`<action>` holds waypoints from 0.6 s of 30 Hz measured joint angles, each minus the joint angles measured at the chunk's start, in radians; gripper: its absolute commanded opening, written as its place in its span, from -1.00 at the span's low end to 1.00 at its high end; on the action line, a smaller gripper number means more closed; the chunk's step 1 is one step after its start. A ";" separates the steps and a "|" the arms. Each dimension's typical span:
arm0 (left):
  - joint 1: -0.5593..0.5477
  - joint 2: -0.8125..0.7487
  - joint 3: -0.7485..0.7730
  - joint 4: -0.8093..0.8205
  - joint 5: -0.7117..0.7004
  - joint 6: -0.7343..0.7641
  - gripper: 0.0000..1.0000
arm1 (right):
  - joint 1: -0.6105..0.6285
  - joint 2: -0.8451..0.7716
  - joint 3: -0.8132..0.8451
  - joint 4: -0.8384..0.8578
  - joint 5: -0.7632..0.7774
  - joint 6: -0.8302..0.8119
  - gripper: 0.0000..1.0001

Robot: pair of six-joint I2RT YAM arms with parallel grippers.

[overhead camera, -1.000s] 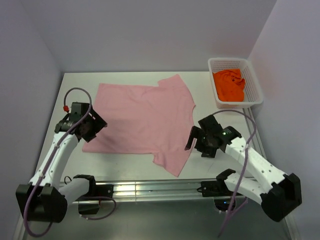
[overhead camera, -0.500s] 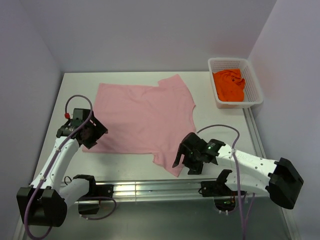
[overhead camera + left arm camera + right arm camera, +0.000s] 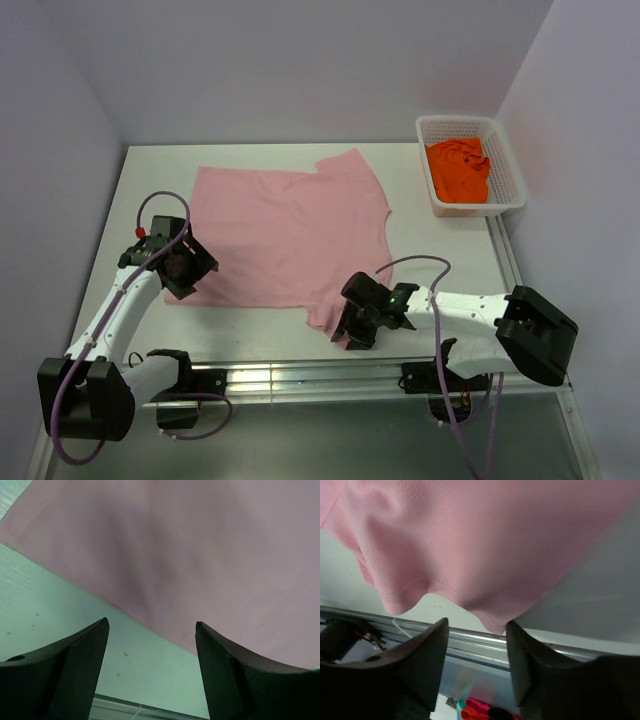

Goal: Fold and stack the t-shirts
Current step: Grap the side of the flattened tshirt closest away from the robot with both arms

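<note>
The left pincer [image 3: 186, 270] is spread. In the left wrist view its two fingers [image 3: 75, 665] stand well apart, with bare table [image 3: 60, 610] between them. The hem of the pink t-shirt [image 3: 200, 545] runs diagonally just beyond the tips. In the top view this pincer sits at the lower left corner of the pink t-shirt [image 3: 285, 230], left of centre in the frame.

The right pincer [image 3: 352, 322] is also spread. In the right wrist view its fingers [image 3: 420, 655] flank the stitched hem of the pink t-shirt [image 3: 470, 540], which bulges down toward the gap between them. Whether cloth and fingertips touch cannot be told. In the top view this pincer is at the bunched sleeve, low in the frame and just right of centre.

The pink t-shirt lies spread flat on the table [image 3: 440, 250], mid-frame. The orange t-shirt [image 3: 458, 170] lies crumpled inside a white basket [image 3: 470, 122] at the upper right of the frame, well apart from both pincers.
</note>
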 measured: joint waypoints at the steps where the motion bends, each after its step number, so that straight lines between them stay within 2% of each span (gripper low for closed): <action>1: 0.000 0.004 0.000 0.000 0.000 0.001 0.51 | 0.002 0.012 0.000 0.015 -0.002 0.004 -0.18; 3: 0.000 0.008 0.000 0.000 0.000 0.001 0.50 | 0.003 0.023 0.000 0.024 0.008 0.003 -0.52; 4: 0.000 0.009 0.000 0.001 0.000 0.000 0.50 | 0.003 0.024 -0.002 0.022 0.014 0.005 -0.76; 5: 0.000 0.009 0.000 0.002 0.000 0.000 0.49 | 0.003 0.024 -0.003 0.018 0.023 0.002 -0.85; 9: 0.000 0.009 0.000 -0.001 -0.006 -0.008 0.41 | 0.003 0.006 -0.003 -0.029 0.053 -0.006 -1.00; 14: 0.008 0.008 0.006 -0.054 -0.072 -0.056 0.44 | -0.029 -0.069 0.011 -0.156 0.100 -0.046 -1.00; 18: 0.030 0.008 0.021 -0.092 -0.116 -0.088 0.42 | -0.132 -0.167 0.018 -0.230 0.120 -0.103 -1.00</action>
